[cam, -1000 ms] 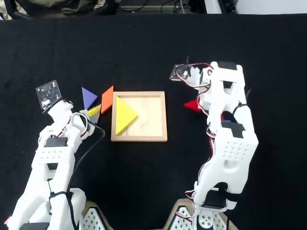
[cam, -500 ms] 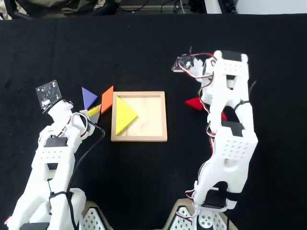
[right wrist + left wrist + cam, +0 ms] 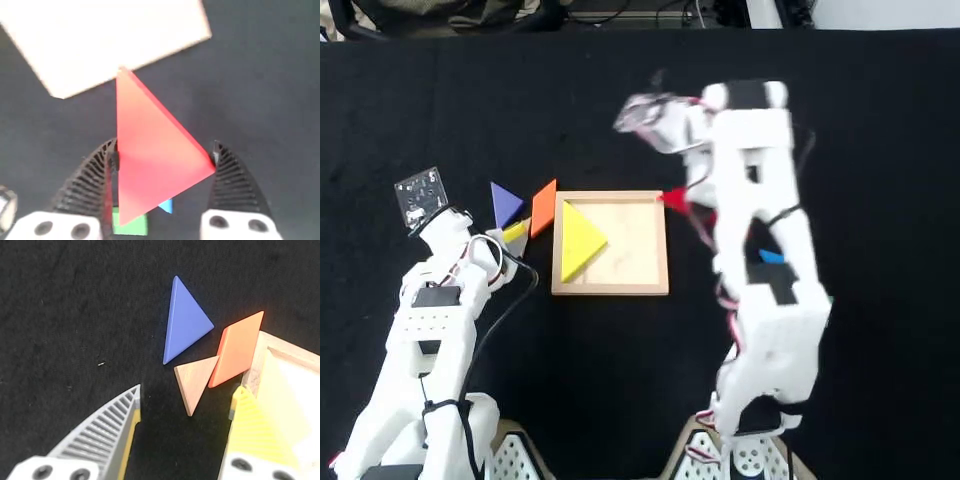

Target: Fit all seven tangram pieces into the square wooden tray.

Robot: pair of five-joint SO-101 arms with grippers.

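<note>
Left arm (image 3: pixel 430 330): set low, reaching forward from its base, wrist angled slightly toward the other arm. Left gripper (image 3: pixel 186 399): pointed downward, jaws standing apart, nothing held between them.

Right arm (image 3: pixel 760 250): stretched well forward, upper links raised, wrist turned inward toward the left arm's side. Right gripper (image 3: pixel 162 156): pointed downward, both ribbed fingers (image 3: pixel 92 175) pressed against opposite edges of a red triangle (image 3: pixel 150 135), gripping it.

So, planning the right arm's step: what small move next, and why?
Probably carry the red triangle inward over the tray before lowering: the right gripper holds it with only its tip at the tray's corner, and the wood beside the yellow triangle is bare.
</note>
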